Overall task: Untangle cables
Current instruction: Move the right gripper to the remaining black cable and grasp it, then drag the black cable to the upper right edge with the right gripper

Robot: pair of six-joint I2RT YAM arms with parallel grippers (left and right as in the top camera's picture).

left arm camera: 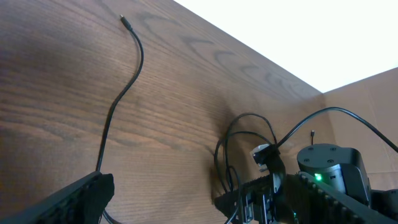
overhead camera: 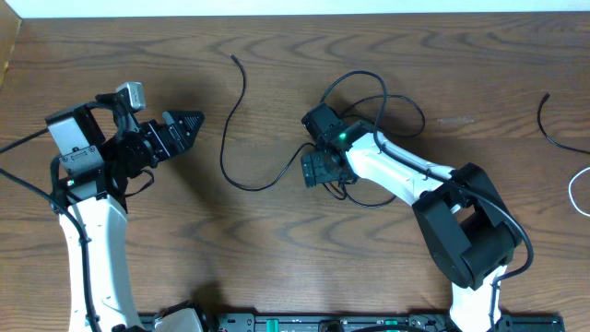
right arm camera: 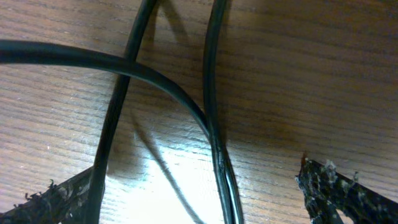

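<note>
left gripper (overhead camera: 187, 125): jaws spread, nothing between them; over bare wood on the left side of the table, tips aimed toward the middle.
right gripper (overhead camera: 320, 167): jaws spread wide, nosed down onto the tangle at mid-table; clamped on nothing.
fingers (right arm camera: 345, 193): in the right wrist view one sits at each lower corner, with the strands lying on the wood between them; whether either tip touches a strand, I cannot tell.
loops (overhead camera: 373, 92): several black cable loops heaped over one another just behind and beside the right gripper, partly hidden by its arm.
strands (right arm camera: 214, 93): three black runs under the right gripper; one curves in from the left, crosses a slanting one, and meets a straight one lower down.
long cable (overhead camera: 224, 148): black, a wide open curve between the two grippers; its plug (overhead camera: 233, 58) lies free near the far edge, and its other end runs in under the right gripper.
black cable (overhead camera: 544, 124): a separate short arc at the far right, well apart from the tangle.
white cable (overhead camera: 575, 189): a curve at the right edge, near the black one, cut off by the frame.
table (overhead camera: 277, 267): brown wood grain.
</note>
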